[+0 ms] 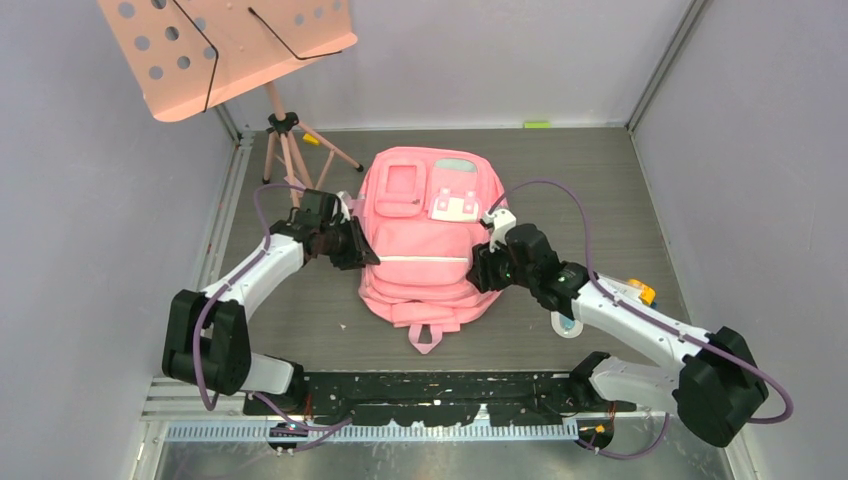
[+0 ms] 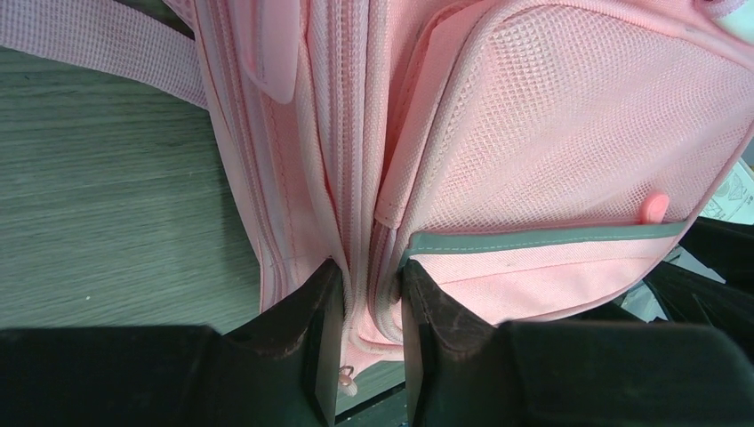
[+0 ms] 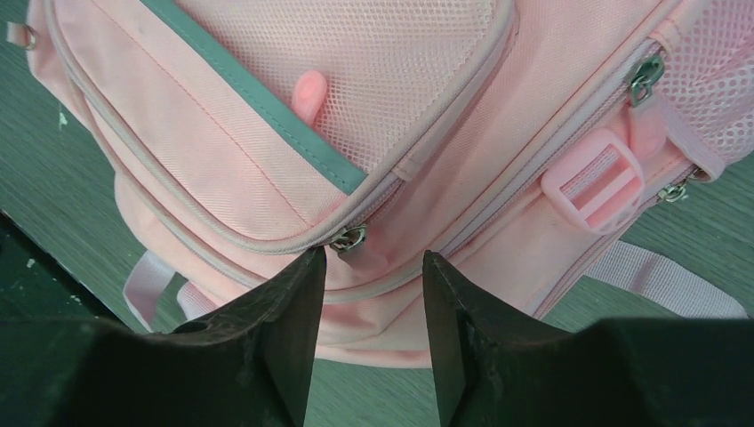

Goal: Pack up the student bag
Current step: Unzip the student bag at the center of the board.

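The student bag [image 1: 430, 235], a large pink backpack, lies flat in the middle of the table with its front pockets up. My left gripper [image 1: 362, 250] is at its left side. In the left wrist view it [image 2: 372, 271] is shut on a fold of the bag's [image 2: 551, 116] side fabric and zip seams. My right gripper [image 1: 480, 268] is at the bag's right side. Seen from the right wrist, it [image 3: 373, 258] stands open just above the bag's [image 3: 222, 169] edge, a metal zip pull [image 3: 348, 238] by its left fingertip, nothing pinched.
A salmon-pink music stand [image 1: 230, 50] on a tripod [image 1: 285, 135] stands at the back left. A small yellow-orange object [image 1: 640, 290] and a pale ring [image 1: 568, 325] lie beside the right arm. Grey walls enclose the table on three sides.
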You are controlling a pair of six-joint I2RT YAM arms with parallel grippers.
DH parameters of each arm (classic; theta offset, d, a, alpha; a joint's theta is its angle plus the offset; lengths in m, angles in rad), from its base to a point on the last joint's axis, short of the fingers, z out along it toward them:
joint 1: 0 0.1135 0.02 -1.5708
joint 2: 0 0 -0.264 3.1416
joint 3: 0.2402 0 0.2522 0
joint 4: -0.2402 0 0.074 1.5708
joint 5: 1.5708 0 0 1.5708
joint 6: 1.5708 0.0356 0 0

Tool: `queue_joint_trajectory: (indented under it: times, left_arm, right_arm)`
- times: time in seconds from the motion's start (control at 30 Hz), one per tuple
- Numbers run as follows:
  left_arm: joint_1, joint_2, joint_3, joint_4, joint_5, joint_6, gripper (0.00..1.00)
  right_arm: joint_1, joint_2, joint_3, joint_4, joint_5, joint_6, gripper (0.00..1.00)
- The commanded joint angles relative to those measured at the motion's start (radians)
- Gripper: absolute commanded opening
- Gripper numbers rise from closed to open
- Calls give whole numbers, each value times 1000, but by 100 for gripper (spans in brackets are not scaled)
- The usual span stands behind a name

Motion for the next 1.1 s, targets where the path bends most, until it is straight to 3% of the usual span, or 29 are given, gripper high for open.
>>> queue_joint_trajectory:
  times: [0.0, 0.17, 0.57, 0.8, 1.07]
  left_arm:
    - [10, 5, 49, 83, 3, 2, 0]
    - [9, 2, 51, 74, 0, 8, 0]
    - [8, -32, -5, 148, -23, -48, 0]
    - [-13, -92, -68, 219, -126, -116, 0]
    - [-54, -110, -98, 279, -217, -163, 0]
  right_arm:
    - [-3, 55, 33, 87, -14, -57, 51]
    - [-3, 101, 40, 94, -43, -57, 50]
    - [-2, 126, 51, 38, -106, 9, 4]
    - [87, 77, 34, -26, -34, 81, 1]
    - [256, 59, 47, -48, 183, 198, 1]
